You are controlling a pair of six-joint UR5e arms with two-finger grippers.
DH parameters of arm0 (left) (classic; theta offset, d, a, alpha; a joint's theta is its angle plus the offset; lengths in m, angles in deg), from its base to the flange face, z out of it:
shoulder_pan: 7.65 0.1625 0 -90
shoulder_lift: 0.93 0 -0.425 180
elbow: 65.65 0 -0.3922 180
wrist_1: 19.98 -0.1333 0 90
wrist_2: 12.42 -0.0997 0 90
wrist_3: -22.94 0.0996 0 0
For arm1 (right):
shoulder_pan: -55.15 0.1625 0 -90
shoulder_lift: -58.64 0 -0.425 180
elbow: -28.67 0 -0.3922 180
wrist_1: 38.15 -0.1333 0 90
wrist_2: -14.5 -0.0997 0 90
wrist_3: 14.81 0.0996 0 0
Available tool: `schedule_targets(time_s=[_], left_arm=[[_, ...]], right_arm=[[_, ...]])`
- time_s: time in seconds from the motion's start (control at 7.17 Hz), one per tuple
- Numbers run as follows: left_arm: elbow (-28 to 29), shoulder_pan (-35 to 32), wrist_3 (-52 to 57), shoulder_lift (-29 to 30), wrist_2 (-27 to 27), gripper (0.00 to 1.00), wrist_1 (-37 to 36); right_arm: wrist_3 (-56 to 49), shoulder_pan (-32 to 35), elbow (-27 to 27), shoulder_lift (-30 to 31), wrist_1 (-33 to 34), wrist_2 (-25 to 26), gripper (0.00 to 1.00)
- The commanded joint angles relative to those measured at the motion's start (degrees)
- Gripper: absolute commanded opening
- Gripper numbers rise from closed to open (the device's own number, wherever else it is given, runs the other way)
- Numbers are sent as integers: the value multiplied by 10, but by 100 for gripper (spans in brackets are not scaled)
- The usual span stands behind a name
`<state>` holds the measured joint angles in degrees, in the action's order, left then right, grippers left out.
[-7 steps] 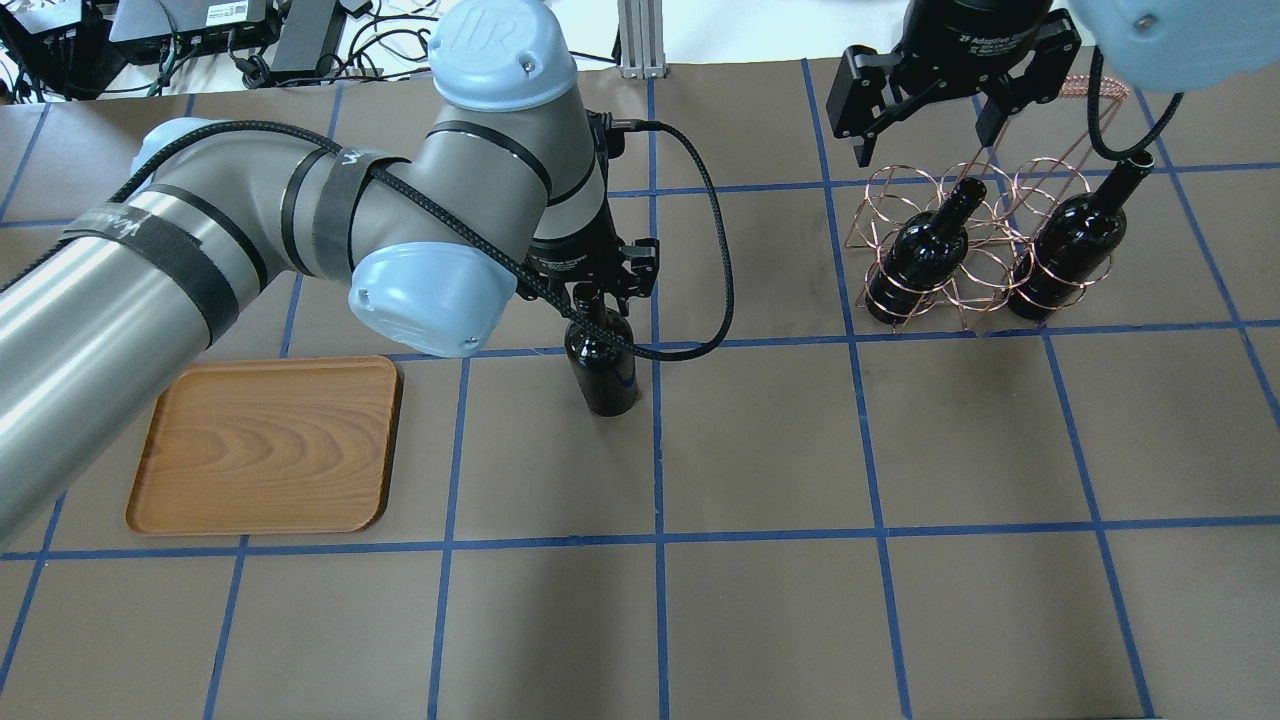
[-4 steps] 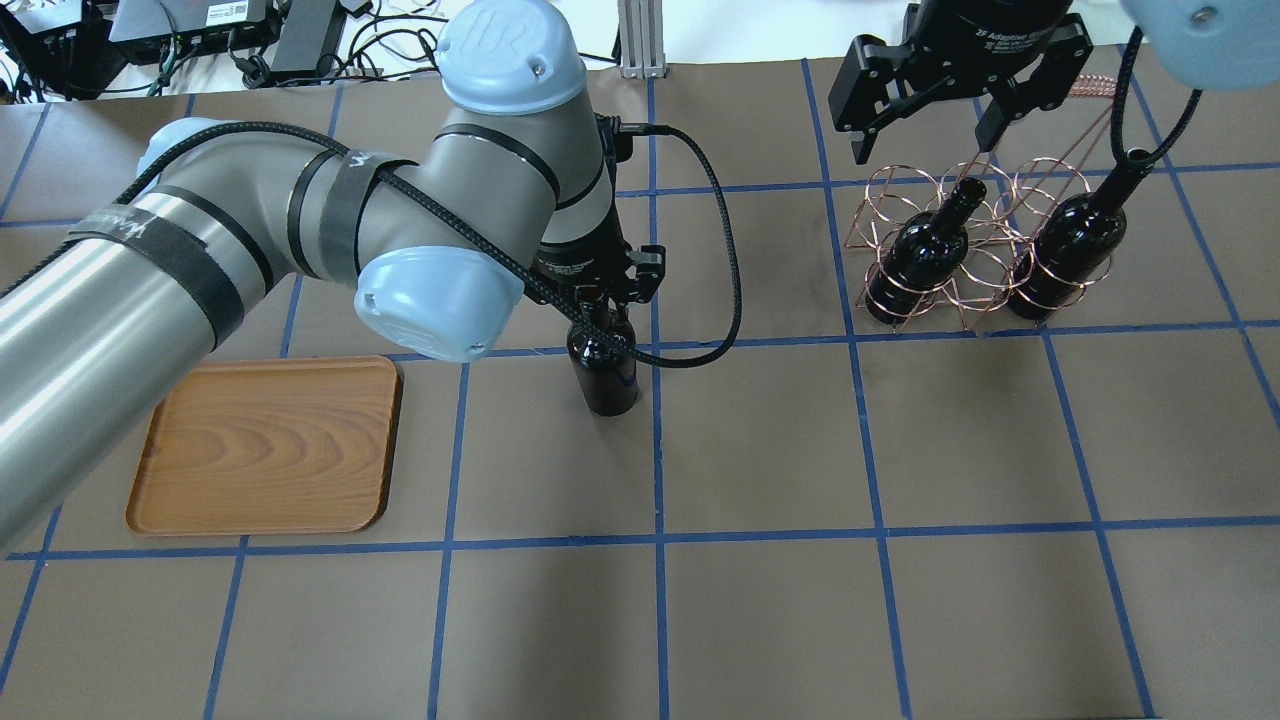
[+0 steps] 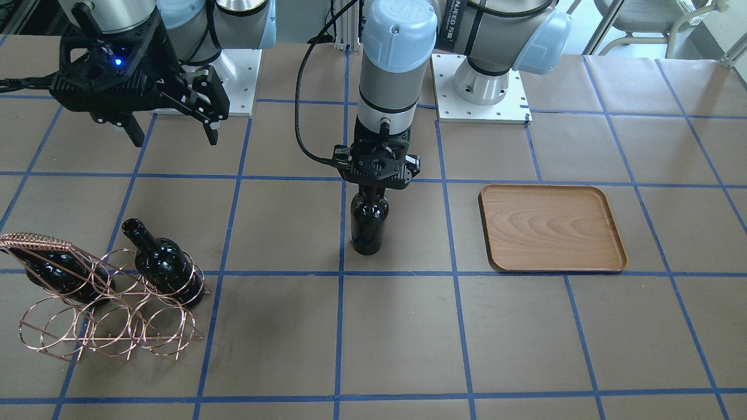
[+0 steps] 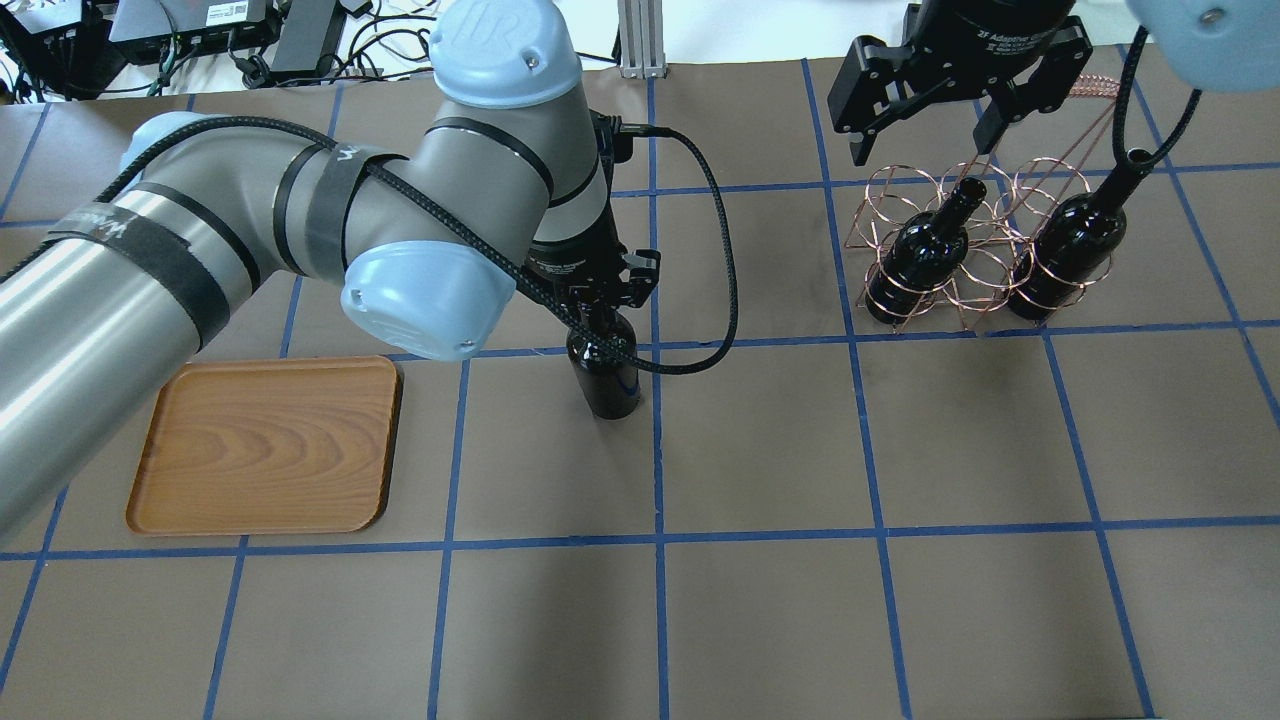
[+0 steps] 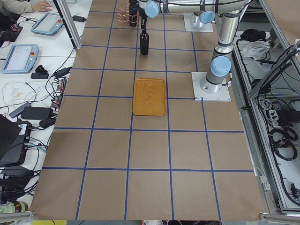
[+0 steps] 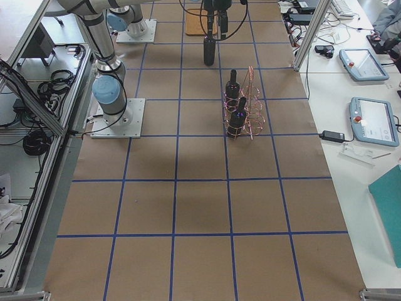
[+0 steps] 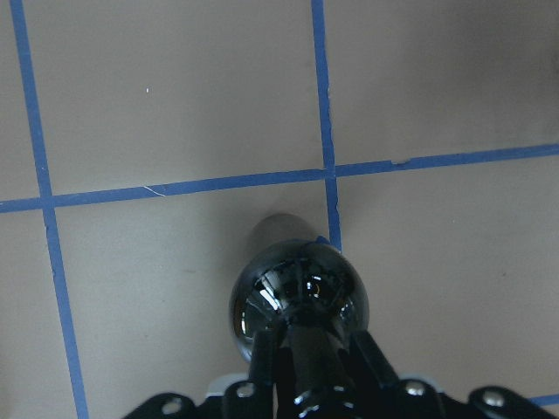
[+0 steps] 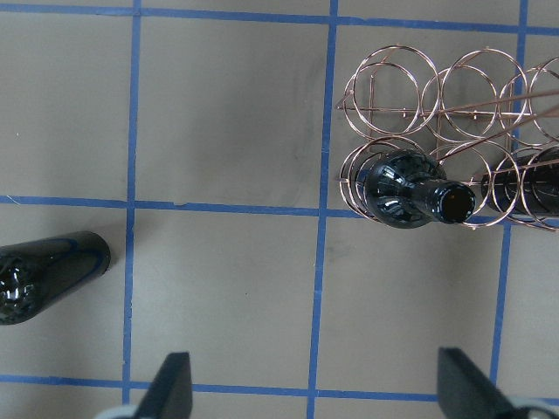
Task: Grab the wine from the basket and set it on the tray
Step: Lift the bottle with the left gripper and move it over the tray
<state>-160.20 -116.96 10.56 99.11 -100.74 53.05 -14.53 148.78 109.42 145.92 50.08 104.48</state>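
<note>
One wine bottle (image 4: 605, 375) stands upright on the brown table, near its middle, and also shows in the front view (image 3: 369, 224). My left gripper (image 4: 598, 298) is shut on its neck from above. The left wrist view shows the fingers (image 7: 262, 362) pressed on both sides of the neck. The copper wire basket (image 4: 970, 250) stands at the far right with two more bottles (image 4: 925, 255) (image 4: 1070, 245) leaning in its loops. My right gripper (image 4: 925, 145) hangs open and empty above the basket's far side. The wooden tray (image 4: 265, 445) lies empty at the near left.
Blue tape lines grid the table. The left arm's black cable (image 4: 725, 270) loops out to the right of the held bottle. The robot bases (image 3: 481, 93) stand at the table's robot side. Cables and devices (image 4: 210, 30) lie beyond the far edge.
My left gripper has closed on the bottle's neck and its arm has shifted a little. The bottle stands in the same spot. The right gripper has shifted slightly and stays open.
</note>
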Motion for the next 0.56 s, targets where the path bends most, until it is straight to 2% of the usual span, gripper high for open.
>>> schedule_targets(time_s=[0.0,0.14,0.28,0.42], left_arm=[[43,30,37,-11,-30,0,73],[58,61,58,-21,-33,0,98],[59,98,95,-34,-34,0,112],[59,144,127,-48,-34,0,121]], right_arm=[[5,1,6,-28,11,18,100],[2,1,7,-33,45,27,100],[-2,2,7,-37,47,27,100],[-4,1,8,-33,36,54,100]])
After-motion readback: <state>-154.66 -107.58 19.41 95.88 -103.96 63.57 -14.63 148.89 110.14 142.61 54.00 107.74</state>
